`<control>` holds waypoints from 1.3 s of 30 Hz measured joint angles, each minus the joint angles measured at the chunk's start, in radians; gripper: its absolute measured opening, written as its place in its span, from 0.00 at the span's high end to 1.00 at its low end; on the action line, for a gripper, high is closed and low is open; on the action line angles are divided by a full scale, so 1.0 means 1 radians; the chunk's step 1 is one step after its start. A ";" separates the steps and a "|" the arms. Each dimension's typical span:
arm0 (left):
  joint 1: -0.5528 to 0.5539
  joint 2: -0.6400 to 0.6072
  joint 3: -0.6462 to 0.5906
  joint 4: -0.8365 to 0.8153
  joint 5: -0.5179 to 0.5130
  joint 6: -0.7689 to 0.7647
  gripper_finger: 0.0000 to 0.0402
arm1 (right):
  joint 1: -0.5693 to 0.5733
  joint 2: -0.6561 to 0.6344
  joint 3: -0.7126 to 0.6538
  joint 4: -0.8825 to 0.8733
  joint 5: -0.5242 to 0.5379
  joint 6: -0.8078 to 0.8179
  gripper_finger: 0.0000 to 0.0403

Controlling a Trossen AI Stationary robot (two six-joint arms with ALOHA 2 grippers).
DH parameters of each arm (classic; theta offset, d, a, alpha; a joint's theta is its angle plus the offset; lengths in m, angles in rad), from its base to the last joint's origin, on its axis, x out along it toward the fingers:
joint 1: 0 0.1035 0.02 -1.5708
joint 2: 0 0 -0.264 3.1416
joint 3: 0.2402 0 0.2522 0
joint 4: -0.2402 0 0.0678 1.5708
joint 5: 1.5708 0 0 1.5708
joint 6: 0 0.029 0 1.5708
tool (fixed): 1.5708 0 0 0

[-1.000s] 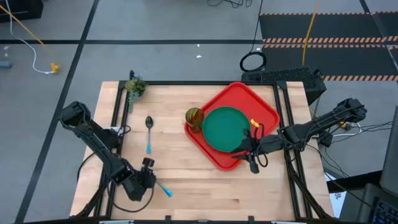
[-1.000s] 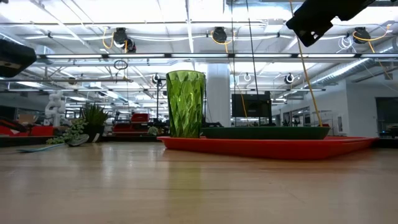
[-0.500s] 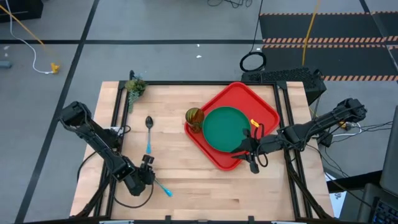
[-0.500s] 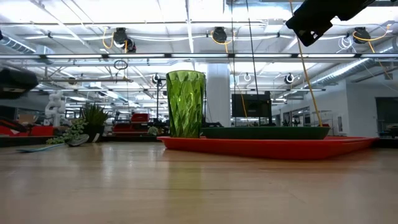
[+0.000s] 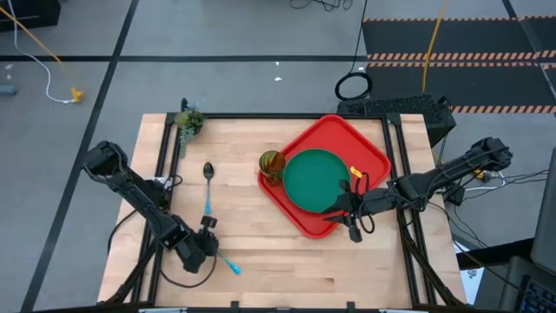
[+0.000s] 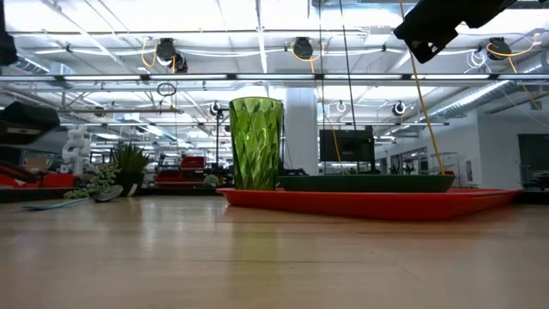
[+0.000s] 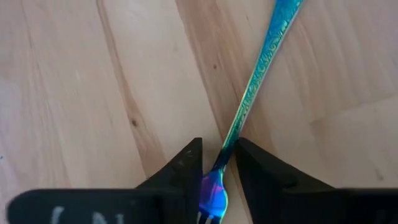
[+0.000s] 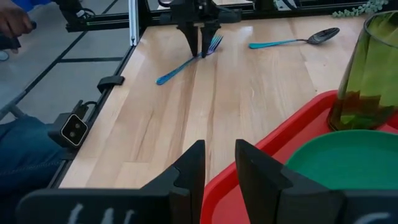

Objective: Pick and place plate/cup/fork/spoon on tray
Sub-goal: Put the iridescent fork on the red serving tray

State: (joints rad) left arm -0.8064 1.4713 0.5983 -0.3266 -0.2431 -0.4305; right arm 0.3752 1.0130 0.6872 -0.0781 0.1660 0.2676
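The fork [image 5: 228, 261] lies on the bare wood near the table's near left corner. Its light-blue handle [image 7: 261, 68] points toward the near right. My left gripper [image 5: 211, 242] stands over its tine end, closing on it; it also shows in the right wrist view [image 8: 200, 53]. The red tray [image 5: 300, 217] holds the dark-green plate [image 5: 314, 180] and the cup [image 5: 271, 165], which stands upright on its left corner. The spoon [image 5: 208, 184] lies flat on the wood left of the tray. My right gripper [image 5: 350, 228] waits, part open and empty, above the tray's near right edge. My left gripper has the fork's thin neck [image 7: 222, 155], just behind the tines, between its two fingers. The fingers come from above, pointing down, and lie across the fork. The handle [image 8: 177, 70] lies along the table.
A small green plant [image 5: 187, 122] sits at the table's far left corner. Black frame rails [image 5: 165, 165] run along the table's sides. A person's leg [image 8: 18, 155] shows beyond the table's near edge. Bare wood lies between the fork and the tray.
My left arm has come down toward the fork, as the low view shows it sinking at the left. The fork, spoon, tray, plate and cup have stayed where they were.
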 joint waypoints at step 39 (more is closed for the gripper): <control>0.174 0.002 -0.003 0.093 -0.019 -0.008 0.95 | -0.018 0.778 0.470 0.342 0.282 -0.045 0.80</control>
State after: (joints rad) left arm -0.6327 1.4734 0.5957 -0.2333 -0.2623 -0.4387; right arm 0.3571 1.7913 1.1576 0.2634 0.4484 0.2222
